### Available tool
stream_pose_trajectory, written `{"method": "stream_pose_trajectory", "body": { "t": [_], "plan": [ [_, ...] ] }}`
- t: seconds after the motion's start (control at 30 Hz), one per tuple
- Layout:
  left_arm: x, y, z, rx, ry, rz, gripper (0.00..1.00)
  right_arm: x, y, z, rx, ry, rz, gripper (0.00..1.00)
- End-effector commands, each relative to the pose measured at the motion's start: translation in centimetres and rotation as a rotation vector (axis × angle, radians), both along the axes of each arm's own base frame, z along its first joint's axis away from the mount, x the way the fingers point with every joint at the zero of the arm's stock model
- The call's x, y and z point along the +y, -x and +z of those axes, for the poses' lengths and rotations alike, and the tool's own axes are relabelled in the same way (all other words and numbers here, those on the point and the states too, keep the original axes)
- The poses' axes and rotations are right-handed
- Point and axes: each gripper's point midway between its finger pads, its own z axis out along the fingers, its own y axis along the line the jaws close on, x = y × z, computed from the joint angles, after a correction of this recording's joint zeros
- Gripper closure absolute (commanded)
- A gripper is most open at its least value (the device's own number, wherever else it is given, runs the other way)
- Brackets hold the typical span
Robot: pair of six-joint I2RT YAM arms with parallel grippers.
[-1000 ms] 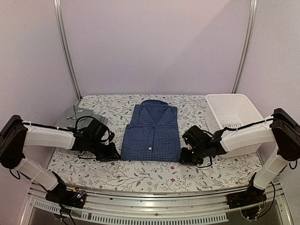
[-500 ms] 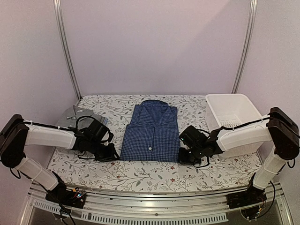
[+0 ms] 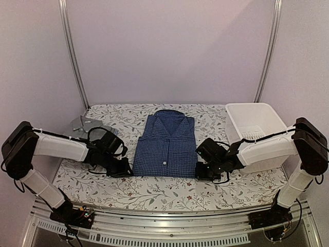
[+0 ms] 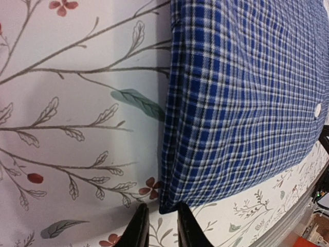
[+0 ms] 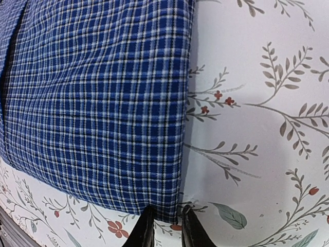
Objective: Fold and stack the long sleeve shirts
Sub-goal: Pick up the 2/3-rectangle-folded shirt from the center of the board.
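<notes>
Shirt (image 3: 165, 146), dark blue fine check, collared, white-buttoned, lies folded flat at centre frame on the floral counter (image 3: 154, 193); left tool (image 4: 159, 226) and right tool (image 5: 164, 226), narrowly parted, sit at its lower corners, grip unclear.

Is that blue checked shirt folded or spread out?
Folded: the blue checked shirt lies as a neat rectangle, no sleeves showing, its side edges thick and rounded.

shirt (image 3: 165, 146) centre, basket (image 3: 255, 123) right, flat grey item (image 3: 85, 125) left
</notes>
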Motion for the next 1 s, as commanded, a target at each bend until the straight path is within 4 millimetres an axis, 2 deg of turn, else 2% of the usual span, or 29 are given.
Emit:
{"method": "stream_pose_trajectory", "body": {
  "t": [0.0, 0.23, 0.47, 0.53, 0.7, 0.97],
  "plan": [
    [-0.9, -0.1, -0.2, -0.004, -0.001, -0.035, 0.80, -1.0, 0.3, -1.2, 0.015, 0.068, -0.005, 0.82],
    [-1.5, 0.3, -0.4, 0.012, 0.008, -0.047, 0.87, -0.8, 0.2, -1.3, 0.014, 0.059, -0.008, 0.86],
    [-2.0, 0.3, -0.3, 0.019, 0.030, -0.048, 1.00, -0.3, -0.3, -0.6, -0.007, 0.041, -0.009, 0.97],
    [-2.1, 0.3, 0.0, 0.018, 0.036, -0.049, 1.00, -0.3, -0.4, -0.2, -0.015, 0.038, -0.012, 1.00],
    [-1.6, 0.5, 1.3, 0.004, 0.026, -0.036, 1.00, -0.5, -0.3, 0.7, -0.030, 0.037, -0.015, 1.00],
    [-0.3, 2.6, 2.3, 0.019, 0.002, -0.040, 1.00, -0.5, 1.9, 2.4, -0.045, 0.052, 0.008, 1.00]
  ]
}}
